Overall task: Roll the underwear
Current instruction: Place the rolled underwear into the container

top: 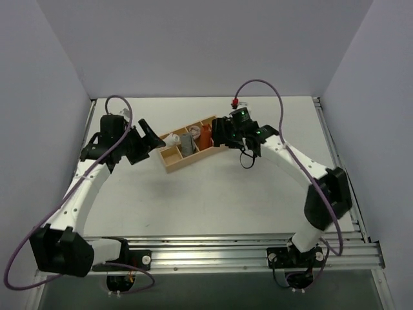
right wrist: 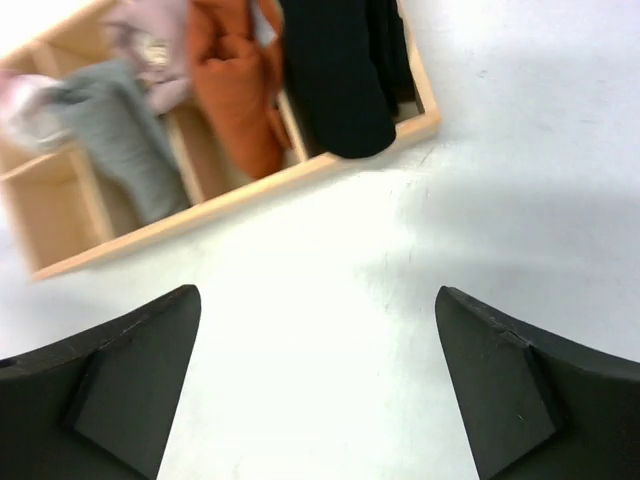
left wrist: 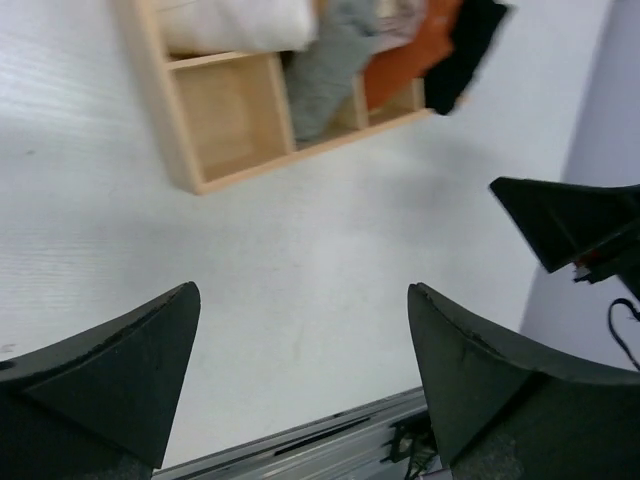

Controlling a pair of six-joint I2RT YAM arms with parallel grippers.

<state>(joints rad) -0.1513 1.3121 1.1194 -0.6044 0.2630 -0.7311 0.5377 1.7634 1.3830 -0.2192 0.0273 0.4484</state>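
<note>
Claws on both arms gape, released and empty. Left gripper (left wrist: 300,300) hovers over bare table (left wrist: 330,230) near the tray's (left wrist: 160,95) left end; right gripper (right wrist: 317,295) hangs just short of its right end. Underwear (right wrist: 340,80) lies in that end compartment, lapping over the rim, beside an orange roll (right wrist: 235,100), then grey (right wrist: 125,150) and white (left wrist: 235,25) ones. Both arms reach forward, wrists angled inward toward the tray.

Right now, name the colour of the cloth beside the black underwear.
The cloth is orange-brown; clearest in the right wrist view.
</note>
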